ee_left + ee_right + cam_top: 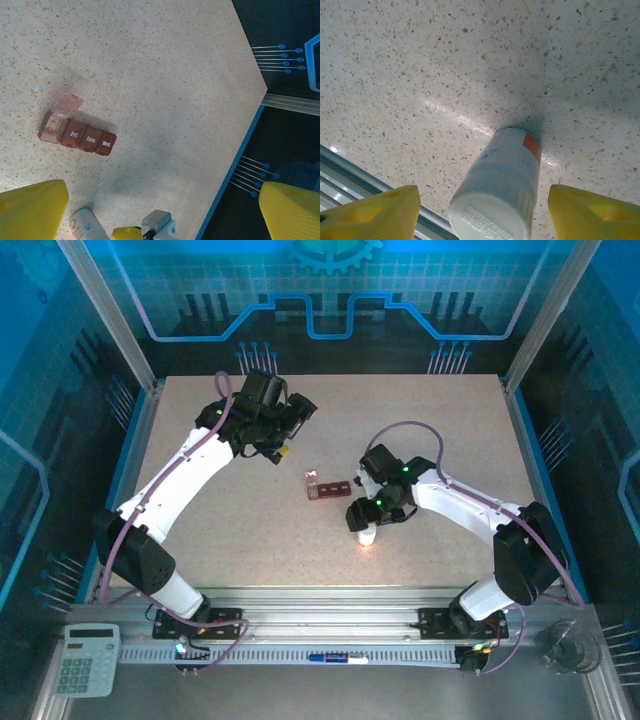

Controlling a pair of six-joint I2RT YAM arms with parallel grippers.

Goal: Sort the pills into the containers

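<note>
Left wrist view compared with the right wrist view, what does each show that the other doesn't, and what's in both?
Left wrist, not right: the containers, one lid open, and the blue-lined wall. Right wrist, not left: the near-edge rail. Both: the white bottle, the speckled table, and yellow fingers spread wide.

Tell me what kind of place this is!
Most likely a robot lab's test booth. A left arm and a right arm are mounted on the metal rail at the near edge of a speckled table, with metal frame posts and blue circuit-pattern walls around it.
</note>
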